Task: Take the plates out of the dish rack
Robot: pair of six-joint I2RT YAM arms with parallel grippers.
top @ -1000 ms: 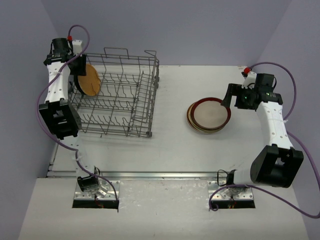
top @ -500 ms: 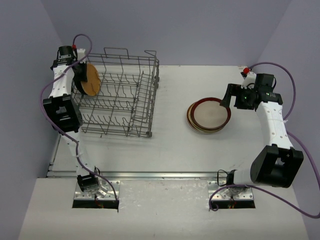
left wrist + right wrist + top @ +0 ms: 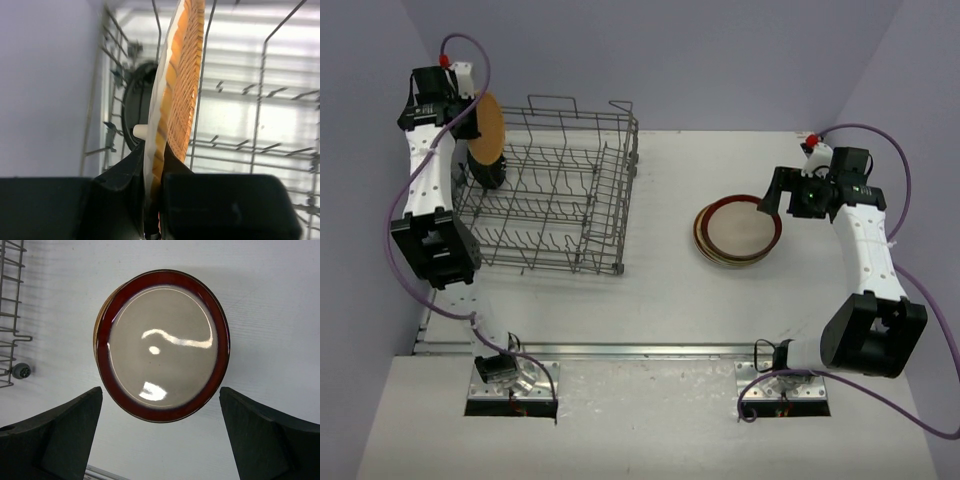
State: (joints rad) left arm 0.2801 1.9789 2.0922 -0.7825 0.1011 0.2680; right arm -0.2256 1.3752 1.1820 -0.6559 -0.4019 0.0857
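left end effector (image 3: 152, 172) clamps the tan plate (image 3: 175, 100) above the rack (image 3: 560, 200). next it likely goes to the stack (image 3: 162, 342). right end effector (image 3: 160, 410) hangs spread apart.

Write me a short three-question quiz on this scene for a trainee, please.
1. True or false: the left gripper is shut on the tan plate.
2. Which plate tops the stack near the open right gripper? A mint green; B red-rimmed beige plate; C cream floral.
3. How many plates can be seen standing in the dish rack?

Key: 1 true. 2 B. 3 one, the black plate.
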